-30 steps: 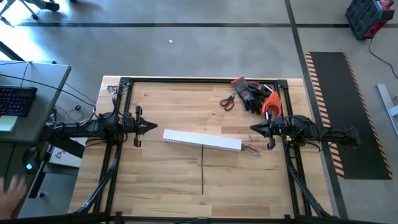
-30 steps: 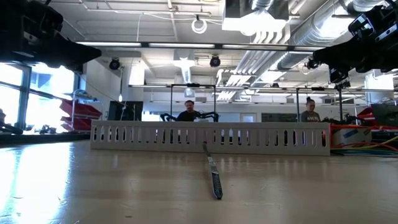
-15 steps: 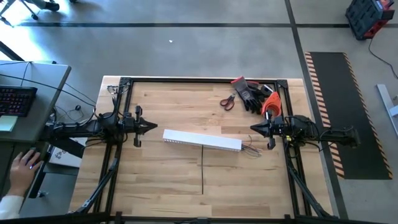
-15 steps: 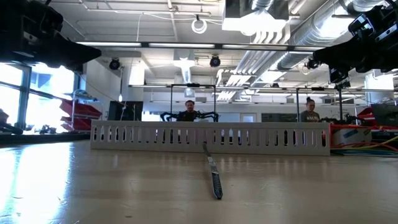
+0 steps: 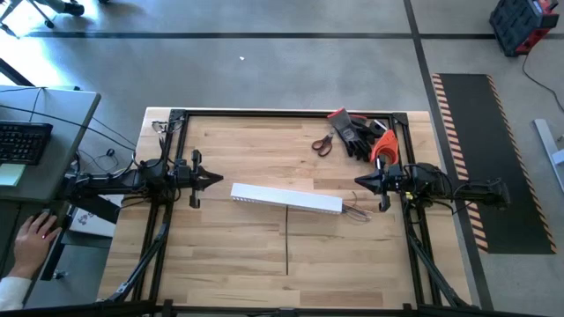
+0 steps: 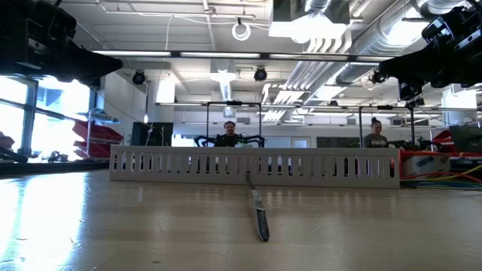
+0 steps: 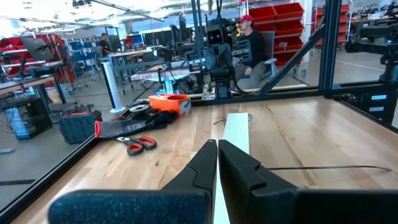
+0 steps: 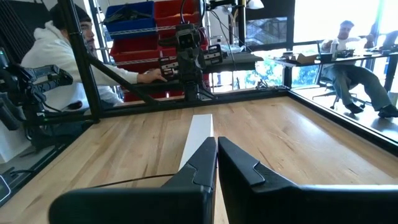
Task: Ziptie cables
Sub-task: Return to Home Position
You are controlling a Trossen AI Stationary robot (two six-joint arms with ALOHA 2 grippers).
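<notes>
Both claws at the table's 2 sides, work looks finished

My left gripper (image 5: 217, 180) hangs by the left edge and my right gripper (image 5: 359, 181) by the right. Each is pinched closed on nothing, tips aimed inward at the white duct (image 5: 286, 199) lying between them. From above the duct looks lidded. The cables (image 5: 357, 214) run inside it, so only their splayed ends show, at the end nearest my right claw. I judge this a rest pose, well apart from the duct so nothing gets nudged. 1 dark strip (image 5: 286, 239) lies loose in front of the duct.
</notes>
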